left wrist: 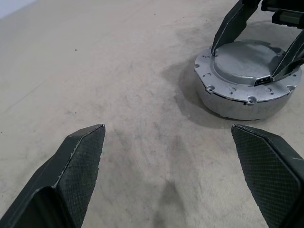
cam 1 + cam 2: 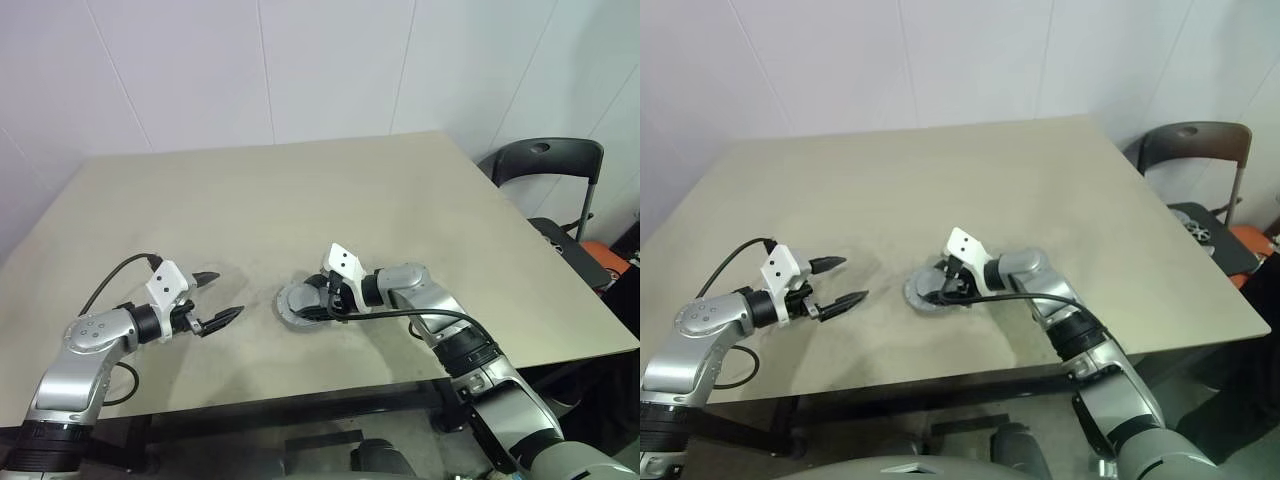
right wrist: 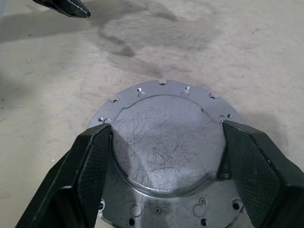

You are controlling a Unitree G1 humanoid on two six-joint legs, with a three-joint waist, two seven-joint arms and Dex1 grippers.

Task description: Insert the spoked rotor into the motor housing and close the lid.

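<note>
The left gripper [image 2: 222,296] hovers low over the table [image 2: 300,190] with its fingers [image 1: 78,166] spread wide and empty, aimed at about 3 o'clock toward the motor housing [image 1: 247,80]. The housing sits near the table's front centre; its inside is hidden under the lid [image 3: 161,142], and no rotor can be made out. At 3 o'clock of it, the right gripper [image 3: 164,147], bent leftward, has its fingers [image 3: 85,161] set wide against the lid's raised centre.

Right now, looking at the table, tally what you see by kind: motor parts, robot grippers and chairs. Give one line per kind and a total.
Motor parts: 2, the motor housing and the lid sitting on it
Grippers: 2, left gripper and right gripper
Chairs: 1, black chair
Total: 5
</note>
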